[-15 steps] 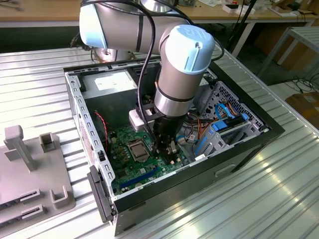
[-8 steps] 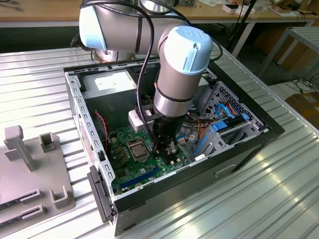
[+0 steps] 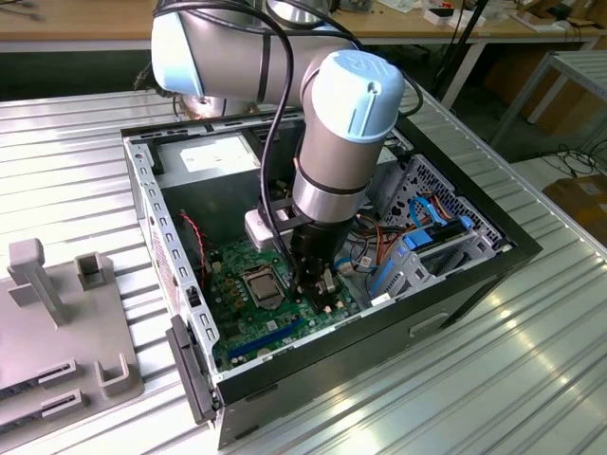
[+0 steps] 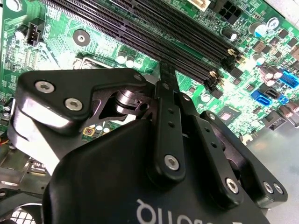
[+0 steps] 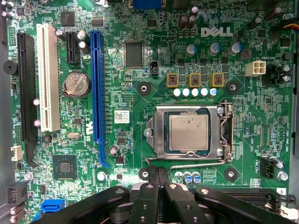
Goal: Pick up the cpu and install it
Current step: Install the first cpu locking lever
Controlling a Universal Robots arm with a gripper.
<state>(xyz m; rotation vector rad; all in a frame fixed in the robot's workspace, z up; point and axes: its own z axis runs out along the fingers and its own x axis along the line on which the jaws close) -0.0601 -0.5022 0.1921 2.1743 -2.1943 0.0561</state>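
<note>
The cpu (image 5: 188, 132) lies flat inside the metal-framed socket (image 5: 159, 135) on the green motherboard, its silvery top showing through the frame's window. From the exterior view it is the pale square (image 3: 263, 283) at the board's middle. My gripper (image 5: 157, 174) hangs low over the board just beside the socket, its two black fingers pressed together with nothing between them. The tips sit close to the socket's wire lever (image 5: 196, 164). In the second wrist view the gripper (image 4: 167, 74) points at the board near the long black memory slots (image 4: 154, 28). In the exterior view the gripper (image 3: 316, 289) is on the cpu's right.
The board lies in an open black computer case (image 3: 474, 275) on a ribbed metal table. A drive cage with blue cables (image 3: 417, 242) stands at the exterior view's right. A blue expansion slot (image 5: 97, 88) and a white one (image 5: 47, 79) lie beside the socket. A grey fixture (image 3: 57, 313) sits left.
</note>
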